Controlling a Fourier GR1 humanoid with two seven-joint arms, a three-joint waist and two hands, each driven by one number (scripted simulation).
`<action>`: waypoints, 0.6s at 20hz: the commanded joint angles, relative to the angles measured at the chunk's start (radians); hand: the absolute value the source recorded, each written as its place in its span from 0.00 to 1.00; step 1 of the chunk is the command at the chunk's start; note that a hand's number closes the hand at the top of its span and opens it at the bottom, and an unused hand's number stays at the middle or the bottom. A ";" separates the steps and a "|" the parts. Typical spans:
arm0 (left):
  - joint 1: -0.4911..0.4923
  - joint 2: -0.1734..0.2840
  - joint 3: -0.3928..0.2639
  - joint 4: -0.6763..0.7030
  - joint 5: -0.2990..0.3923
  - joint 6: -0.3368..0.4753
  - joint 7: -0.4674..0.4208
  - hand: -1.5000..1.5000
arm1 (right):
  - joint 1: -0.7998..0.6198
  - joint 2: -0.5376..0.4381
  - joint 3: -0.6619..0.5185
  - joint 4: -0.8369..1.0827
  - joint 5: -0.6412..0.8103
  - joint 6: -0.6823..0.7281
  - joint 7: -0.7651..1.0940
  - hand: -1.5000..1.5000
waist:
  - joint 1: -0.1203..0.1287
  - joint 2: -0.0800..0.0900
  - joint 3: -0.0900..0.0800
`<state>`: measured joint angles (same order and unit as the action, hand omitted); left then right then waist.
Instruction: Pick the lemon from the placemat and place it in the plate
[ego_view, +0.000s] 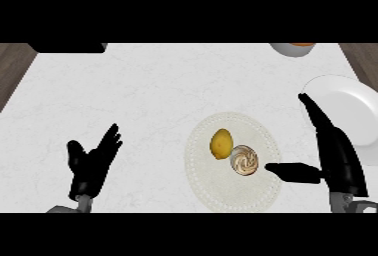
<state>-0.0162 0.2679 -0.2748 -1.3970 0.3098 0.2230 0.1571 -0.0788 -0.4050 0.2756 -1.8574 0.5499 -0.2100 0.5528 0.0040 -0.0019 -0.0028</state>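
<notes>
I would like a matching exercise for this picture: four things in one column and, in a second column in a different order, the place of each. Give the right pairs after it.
Things:
1. lemon
2. plate
3. left hand
4. swirled pastry

Places:
A. at the counter's right edge
B. on the placemat, its left item
C. low at the view's left, open, fingers up
D. on the placemat, nearest the right hand's thumb

Pairs: 1-B, 2-A, 3-C, 4-D

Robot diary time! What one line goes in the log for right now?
lemon: on placemat, untouched | right hand: open, beside placemat | left hand: open, resting | plate: no lemon yet
</notes>
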 joint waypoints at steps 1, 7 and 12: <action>0.018 -0.005 0.000 -0.009 -0.006 -0.012 -0.011 0.50 | -0.074 0.028 0.108 -0.064 0.112 0.129 0.258 0.00 | 0.003 0.000 0.001; 0.019 -0.023 0.022 0.008 -0.030 -0.034 -0.010 0.50 | -0.122 0.176 0.186 0.048 0.214 0.165 0.335 0.00 | -0.001 0.002 0.003; 0.003 -0.044 0.017 -0.058 -0.070 0.006 0.073 0.50 | -0.192 0.255 0.180 0.135 0.291 0.205 0.400 0.00 | -0.002 0.001 0.003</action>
<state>0.0012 0.2480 -0.2481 -1.4136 0.2752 0.1943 0.1667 -0.2593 -0.1992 0.4398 -1.7322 0.7854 -0.0475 0.8884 0.0056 -0.0001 -0.0005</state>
